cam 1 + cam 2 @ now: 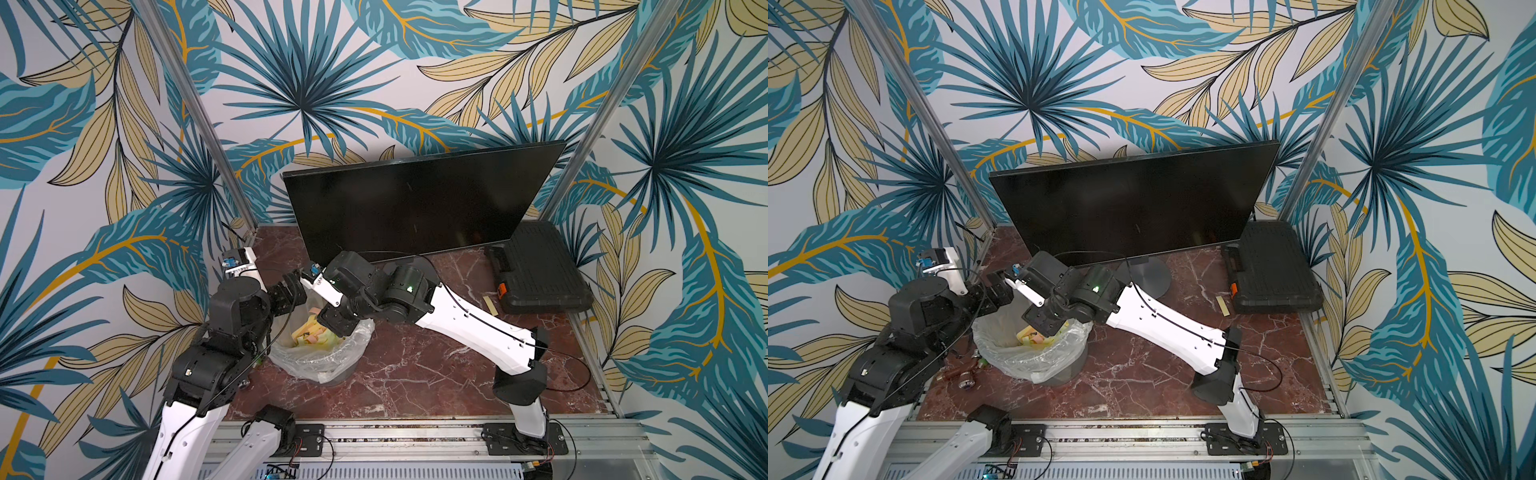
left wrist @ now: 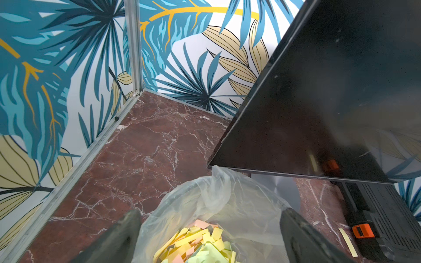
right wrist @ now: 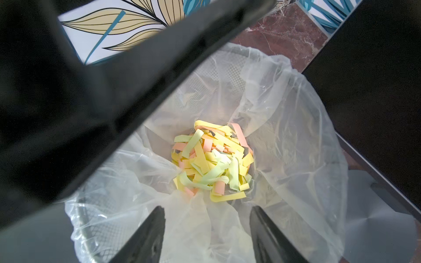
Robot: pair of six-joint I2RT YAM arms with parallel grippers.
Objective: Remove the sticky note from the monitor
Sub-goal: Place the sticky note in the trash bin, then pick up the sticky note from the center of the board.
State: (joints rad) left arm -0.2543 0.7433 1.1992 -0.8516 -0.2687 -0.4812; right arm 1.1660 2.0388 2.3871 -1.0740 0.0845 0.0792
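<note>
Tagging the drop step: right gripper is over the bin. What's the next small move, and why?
Probably lift the right gripper straight up, clear of the lined bin. Its jaws stand apart with nothing between them, coloured paper strips lie in the bag below, and the monitor shows no note on its face in both top views.

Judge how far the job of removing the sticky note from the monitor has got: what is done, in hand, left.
Done: the monitor shows no note in both top views. In hand: nothing; the right hand hangs open and empty over the lined bin of paper strips, the left hand open by its rim. Left: perhaps only the yellow strip on the table.
</note>
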